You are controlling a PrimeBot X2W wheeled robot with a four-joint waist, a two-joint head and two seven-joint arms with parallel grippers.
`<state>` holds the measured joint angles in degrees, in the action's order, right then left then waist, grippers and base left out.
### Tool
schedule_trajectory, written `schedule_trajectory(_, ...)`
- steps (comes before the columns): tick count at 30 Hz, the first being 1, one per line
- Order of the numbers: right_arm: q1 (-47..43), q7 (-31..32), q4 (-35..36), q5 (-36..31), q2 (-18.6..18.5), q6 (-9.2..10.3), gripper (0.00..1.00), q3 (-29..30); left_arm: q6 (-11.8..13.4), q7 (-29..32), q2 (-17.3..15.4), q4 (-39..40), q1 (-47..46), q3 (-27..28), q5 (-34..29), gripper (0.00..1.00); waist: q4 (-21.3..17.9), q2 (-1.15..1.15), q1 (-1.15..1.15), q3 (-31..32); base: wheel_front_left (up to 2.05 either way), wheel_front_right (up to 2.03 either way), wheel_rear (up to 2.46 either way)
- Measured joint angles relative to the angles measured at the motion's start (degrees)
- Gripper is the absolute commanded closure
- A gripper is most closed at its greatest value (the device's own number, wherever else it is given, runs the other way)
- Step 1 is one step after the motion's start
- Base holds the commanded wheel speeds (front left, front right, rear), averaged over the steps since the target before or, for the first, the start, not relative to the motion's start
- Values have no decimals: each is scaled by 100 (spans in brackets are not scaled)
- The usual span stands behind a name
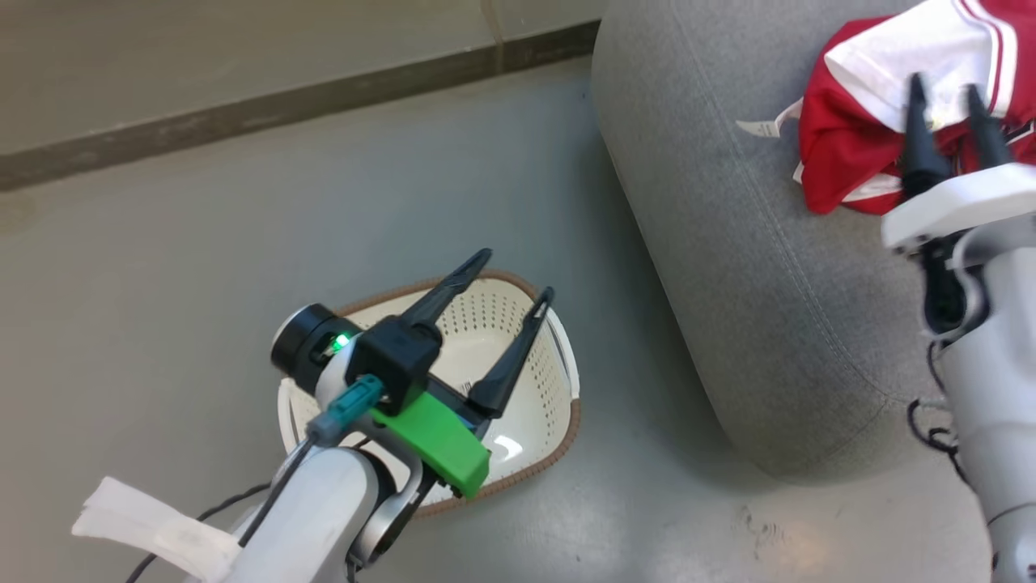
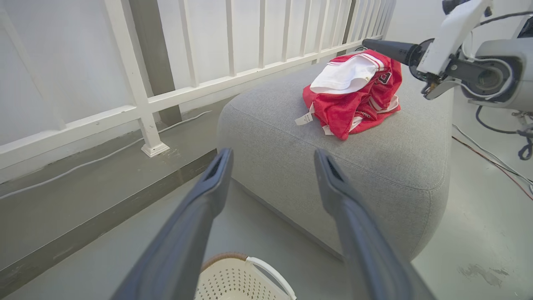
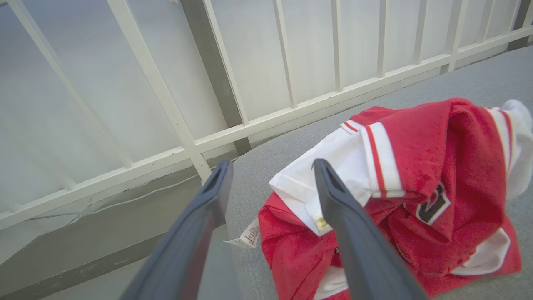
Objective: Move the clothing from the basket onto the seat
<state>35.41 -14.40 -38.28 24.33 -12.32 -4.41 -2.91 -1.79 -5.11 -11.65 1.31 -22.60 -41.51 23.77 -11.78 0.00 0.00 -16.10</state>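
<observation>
**Red kit on the seat — basket looks bare**

The grey seat takes up the right of your head view. It stands on the floor just beside the cream basket. The clothing, a crumpled red-and-white heap, lies on top of the seat towards its far side, well apart from the basket. What you can see of the basket's perforated inside is bare plastic, though your left arm covers part of it. So the transfer looks still to be done. What seems left is to move the heap into the basket. Your right gripper hangs over the heap with its jaws spread wide and nothing between them — in its wrist view, one finger crosses the white panel. Your left gripper hovers above the basket, jaws equally wide and empty. A small white care label pokes from the heap's edge onto the grey fabric.
</observation>
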Motion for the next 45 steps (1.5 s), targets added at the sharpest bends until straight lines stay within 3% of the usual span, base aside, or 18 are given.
schedule_trajectory(12,-784,-2,1193,-338,512,-113,0,-552,538,-209,-3,-300,453,459,126,0,288,0,0,496,0,0,0)
schedule_trajectory(24,-1634,-2,1580,-635,659,-97,0,-982,788,-385,-15,-481,982,1005,277,0,576,0,0,951,0,0,0)
schedule_trajectory(45,-2677,20,2229,-820,666,398,0,-1080,889,-510,3,-504,1842,1922,314,0,768,0,-1,1328,0,0,0)
